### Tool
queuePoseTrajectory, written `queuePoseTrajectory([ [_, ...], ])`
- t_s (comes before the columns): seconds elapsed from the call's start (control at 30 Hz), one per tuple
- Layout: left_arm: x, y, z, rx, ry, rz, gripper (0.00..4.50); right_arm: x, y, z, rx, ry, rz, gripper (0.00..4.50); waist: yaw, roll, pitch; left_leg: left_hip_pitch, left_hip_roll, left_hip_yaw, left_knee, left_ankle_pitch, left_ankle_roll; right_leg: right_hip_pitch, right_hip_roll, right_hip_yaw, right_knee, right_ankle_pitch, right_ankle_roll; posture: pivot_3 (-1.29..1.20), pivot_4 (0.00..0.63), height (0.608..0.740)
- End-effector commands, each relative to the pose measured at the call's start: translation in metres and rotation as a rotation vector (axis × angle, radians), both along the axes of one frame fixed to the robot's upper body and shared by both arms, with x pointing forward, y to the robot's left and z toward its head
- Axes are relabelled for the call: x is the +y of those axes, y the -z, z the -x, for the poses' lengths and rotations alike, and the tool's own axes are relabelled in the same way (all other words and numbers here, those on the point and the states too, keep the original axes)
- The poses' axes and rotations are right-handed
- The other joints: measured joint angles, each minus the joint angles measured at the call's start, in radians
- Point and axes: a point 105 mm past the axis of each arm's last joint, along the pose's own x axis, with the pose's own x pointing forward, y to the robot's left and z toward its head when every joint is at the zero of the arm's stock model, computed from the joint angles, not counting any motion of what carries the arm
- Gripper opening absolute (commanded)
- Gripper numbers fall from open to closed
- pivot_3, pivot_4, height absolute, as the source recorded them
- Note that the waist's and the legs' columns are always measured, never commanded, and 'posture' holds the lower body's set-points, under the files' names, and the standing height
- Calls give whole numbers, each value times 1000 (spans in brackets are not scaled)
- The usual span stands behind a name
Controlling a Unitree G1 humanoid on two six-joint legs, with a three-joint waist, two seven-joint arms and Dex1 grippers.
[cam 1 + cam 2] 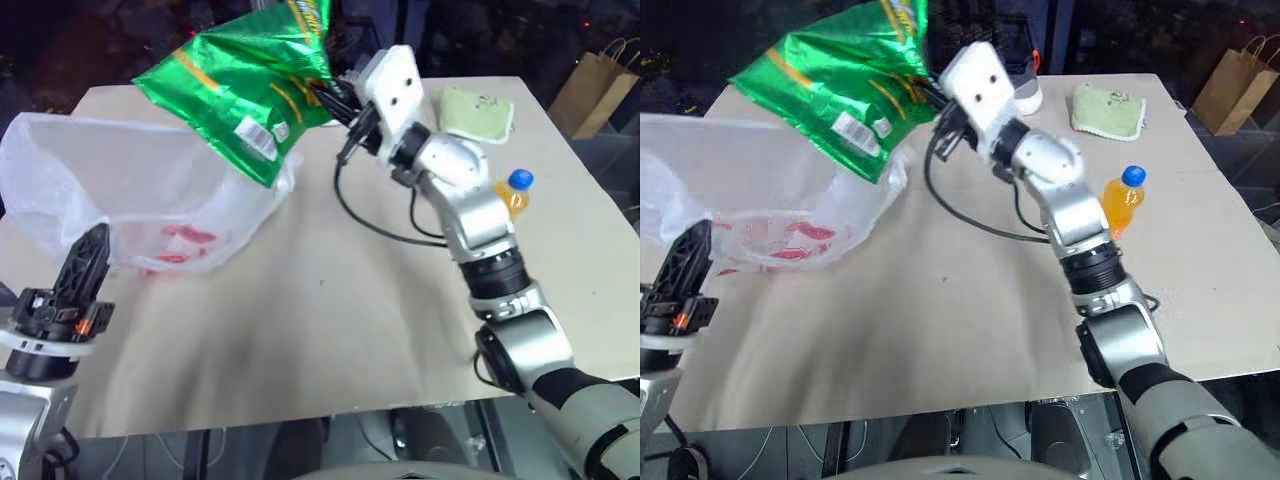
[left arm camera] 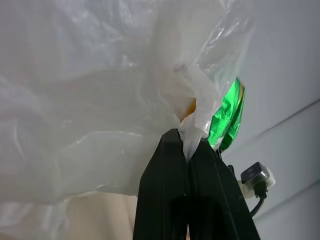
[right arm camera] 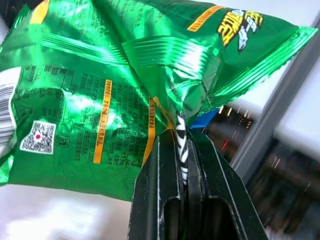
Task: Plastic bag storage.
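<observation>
**Both jaws clamped: bag in your left, snack packet in your right**

You had the left gripper (image 1: 95, 238) raised at the near left corner of the counter (image 1: 330, 330), its black jaws pressed together on a bunched fold of the plastic bag (image 1: 120, 185). Your left wrist view showed that pinch plainly: white film squeezed between the two fingers (image 2: 165, 175), with the rest of the bag billowing up beyond them. The bag itself lay on the left part of the counter, thin and translucent, its mouth lifted and open toward the middle, and its red print (image 1: 185, 245) showing through the lower side where it rested on the surface.

You held the right gripper (image 1: 335, 100) raised above the far middle of the counter, jaws shut on the crimped edge of a green foil snack packet (image 1: 245, 85). The packet hung in the air over the bag's upper edge, slanting down to the left, barcode label facing you.

Behind your right arm you could see an orange drink bottle with a blue cap (image 1: 514, 192) standing upright, a pale green cloth (image 1: 476, 112) lying near the far edge, and a brown paper bag (image 1: 597, 85) standing off the counter at far right.
</observation>
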Motion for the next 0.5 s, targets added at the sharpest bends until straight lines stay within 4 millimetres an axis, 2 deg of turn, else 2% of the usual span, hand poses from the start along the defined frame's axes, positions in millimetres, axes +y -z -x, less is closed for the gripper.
queuePoseTrajectory([
  [0.03, -13, -14, 0, -66, 17, 4, 0, -3, -33, 17, -177, 2, -134, 77, 0, 0, 0, 0, 0, 0, 0, 0, 0, 0, 0, 0, 0, 0, 0, 0, 150, 740],
  [0.17, -28, -21, -4, -106, 55, 24, 0, -3, -26, 11, -230, 72, -101, 77, 2, 0, 0, 0, -1, -1, 0, 0, 0, 0, -1, 0, 0, 0, 0, 0, 150, 740],
  [0.37, -53, -37, -11, -181, 141, 34, 0, -10, -4, -15, -293, 234, 29, 77, 2, -1, 0, 1, -3, -2, 1, 1, -2, 1, -1, -1, 2, 0, 0, 0, 150, 740],
  [0.5, -65, -33, -14, -166, 193, 46, 0, -3, -3, -11, -335, 223, 50, 77, -4, 0, 0, 1, -3, -2, 0, 2, -4, 0, -1, 0, 2, 0, 0, 0, 150, 740],
])
